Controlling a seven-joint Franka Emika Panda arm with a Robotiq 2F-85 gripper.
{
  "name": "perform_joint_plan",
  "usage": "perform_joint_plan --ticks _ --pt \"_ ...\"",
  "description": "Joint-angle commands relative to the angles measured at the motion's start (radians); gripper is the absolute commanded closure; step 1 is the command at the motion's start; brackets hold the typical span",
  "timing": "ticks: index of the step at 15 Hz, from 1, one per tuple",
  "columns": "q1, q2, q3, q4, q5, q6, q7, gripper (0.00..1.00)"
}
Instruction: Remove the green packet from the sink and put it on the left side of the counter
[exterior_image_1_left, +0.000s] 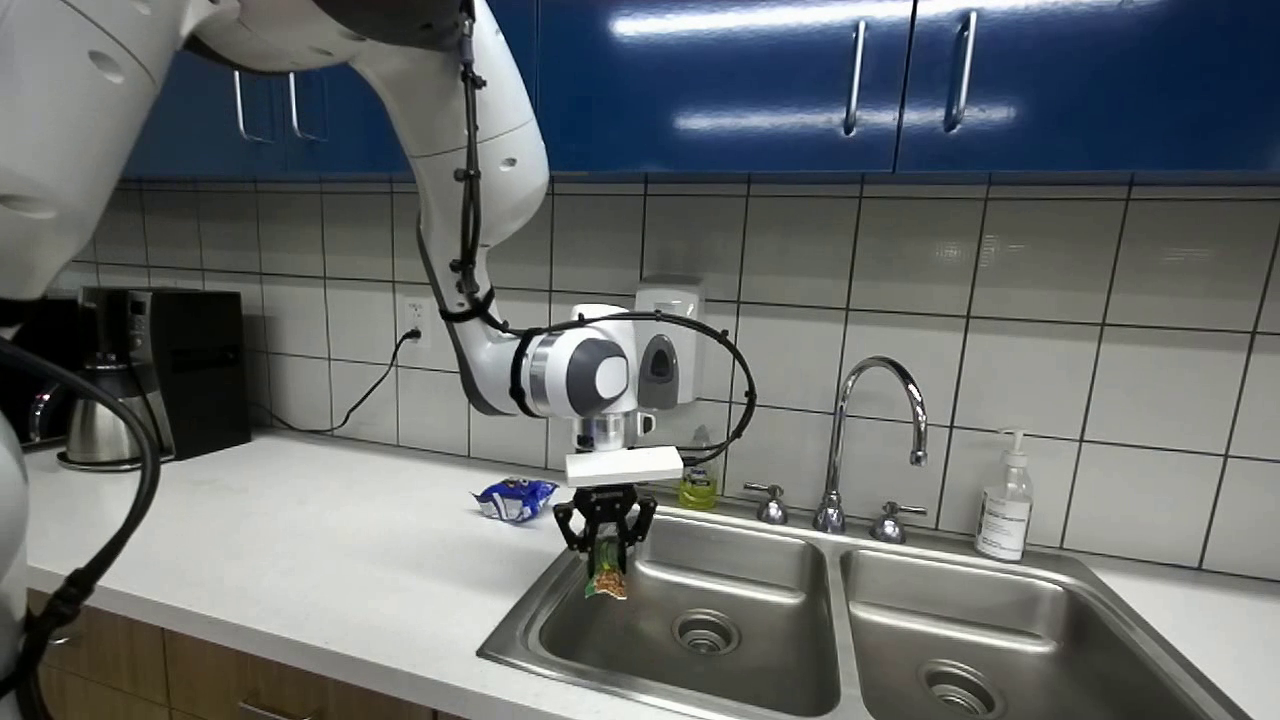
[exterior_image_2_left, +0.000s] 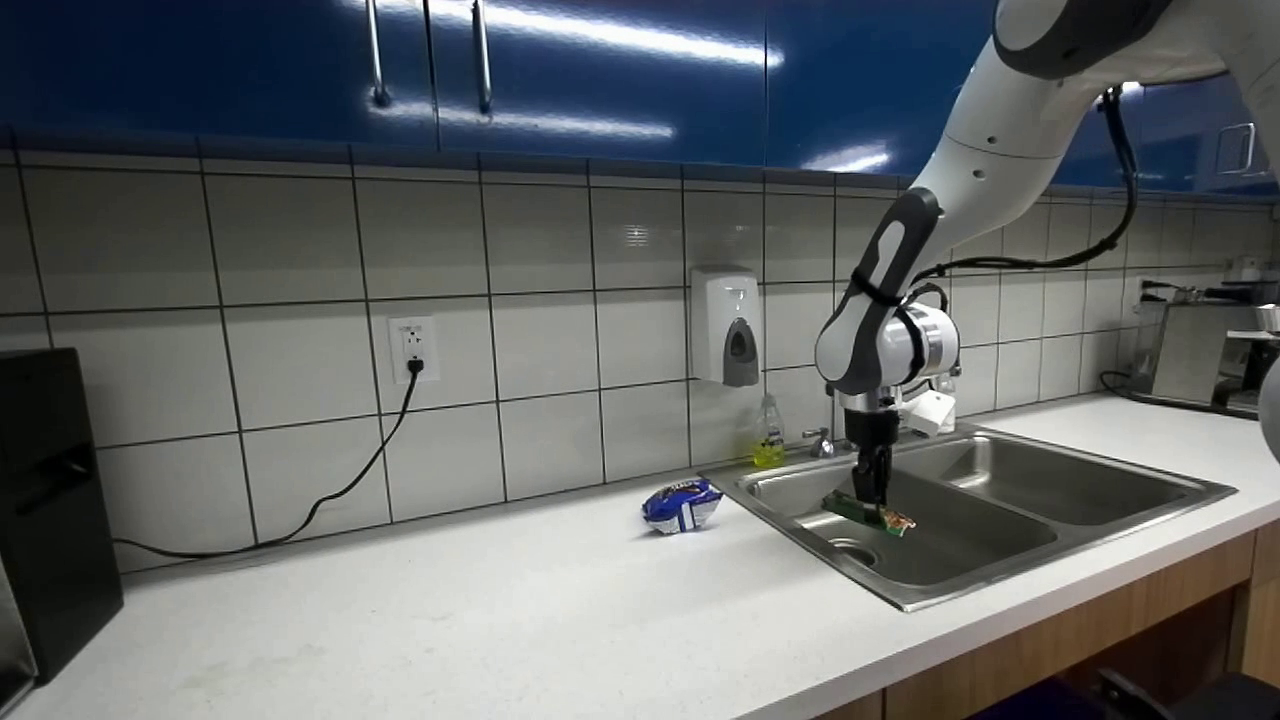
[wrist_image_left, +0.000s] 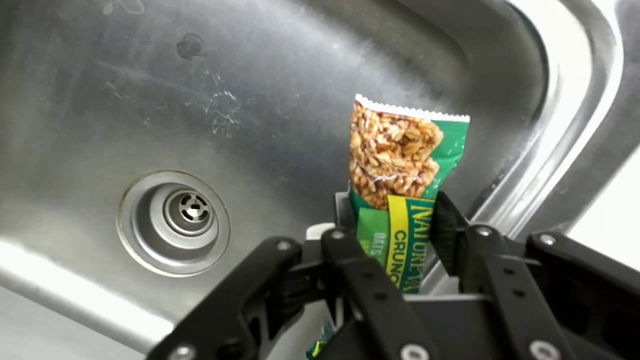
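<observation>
Crinkled blue packet (exterior_image_2_left: 682, 506); white dispenser (exterior_image_2_left: 715, 320) on tiled wall (exterior_image_2_left: 545, 345), bottle (exterior_image_2_left: 768, 425) (yellowish liquid (exterior_image_2_left: 768, 456)) below; cord (exterior_image_2_left: 345, 492) plugged into outlet (exterior_image_2_left: 414, 338).

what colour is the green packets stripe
The green packet has a yellow stripe, clearest in the wrist view.

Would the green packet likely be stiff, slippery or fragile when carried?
The green packet is probably fairly stiff: in an exterior view, it juts both ways from the gripper without obvious sag. Its glossy wrapper may be slippery. The oat picture suggests its contents might crumble.
</observation>
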Motion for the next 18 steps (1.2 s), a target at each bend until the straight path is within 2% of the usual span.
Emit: perform_joint_plan --ticks 1,5,11,14,18 --pt "0.069 -0.108 -0.016 -0.111 -0.06 0.026 0.063 0.84" --pt "0.15 -0.154 -0.013 -0.167 -0.146 0.026 0.135 0.84" --pt "0.253 -0.152 0.018 -0.201 -0.244 0.009 0.234 0.84" --pt "0.29 -0.146 0.035 -0.21 -0.252 0.002 0.268 0.84" --pt "0.317 -0.135 0.061 -0.217 -0.2 0.001 0.348 0.84"
